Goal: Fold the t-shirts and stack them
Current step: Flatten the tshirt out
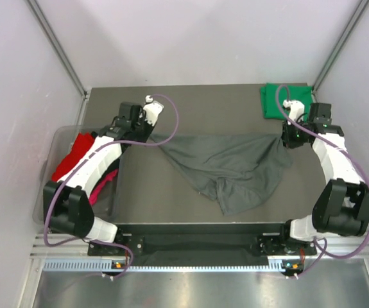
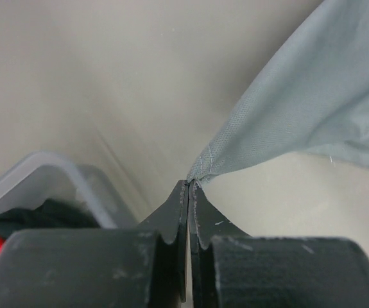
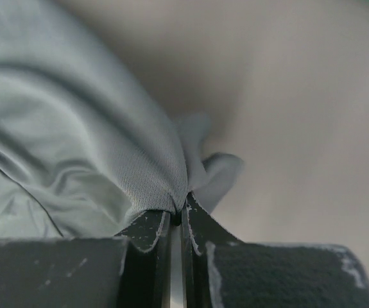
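Left wrist: dark grey t-shirt [image 2: 312,109] cropped

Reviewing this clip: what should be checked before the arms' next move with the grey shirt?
1. Left claw shut on dark grey shirt edge: ok.
2. Right claw shut on its opposite edge: ok.
3. Shirt hanging smooth between them: not ok, the middle sags in bunched folds.
4. Green shirt folded at the far right corner, apart: ok.
5. Which edge is held, hem or shoulders: cannot tell.
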Robot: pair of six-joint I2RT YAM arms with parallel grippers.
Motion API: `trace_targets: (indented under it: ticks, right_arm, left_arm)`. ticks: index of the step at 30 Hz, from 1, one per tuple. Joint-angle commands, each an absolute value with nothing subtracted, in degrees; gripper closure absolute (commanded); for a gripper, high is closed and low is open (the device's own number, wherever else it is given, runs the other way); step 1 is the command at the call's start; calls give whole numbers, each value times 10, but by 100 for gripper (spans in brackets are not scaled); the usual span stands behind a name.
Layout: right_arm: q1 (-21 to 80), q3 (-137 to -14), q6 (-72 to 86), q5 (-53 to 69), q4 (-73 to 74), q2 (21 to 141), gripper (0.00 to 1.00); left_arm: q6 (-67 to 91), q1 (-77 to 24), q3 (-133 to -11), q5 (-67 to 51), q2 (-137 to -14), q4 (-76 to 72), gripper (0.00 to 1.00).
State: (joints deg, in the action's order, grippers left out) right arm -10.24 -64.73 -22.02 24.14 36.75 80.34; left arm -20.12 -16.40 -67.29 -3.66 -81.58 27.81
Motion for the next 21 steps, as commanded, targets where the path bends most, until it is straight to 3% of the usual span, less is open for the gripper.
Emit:
trace_targets:
  ticks: [1,7,12,15,18,19,21]
  right_arm:
    - [-105,-658,-212,258,335,807,98]
    - [-107,-628,-225,231,316,799,98]
    - [-106,-607,-215,180,295,789,86]
    - [-107,-605,-219,172,290,767,86]
    - [-108,-611,-220,133,291,737,72]
    - [-108,-610,-216,118,287,724,61]
    - [-108,-606,-220,98,280,679,55]
  left_arm:
    - [-156,-162,-701,-21,-829,174,100]
    - [-144,-162,-701,-29,-841,168,99]
    - [-146,-162,-669,-37,-832,151,100]
    - [-147,-163,-672,-38,-838,152,100]
    - [-140,-163,-683,-42,-843,156,100]
    - [-136,-163,-689,-44,-845,157,100]
    - [-132,-162,-693,-49,-846,163,100]
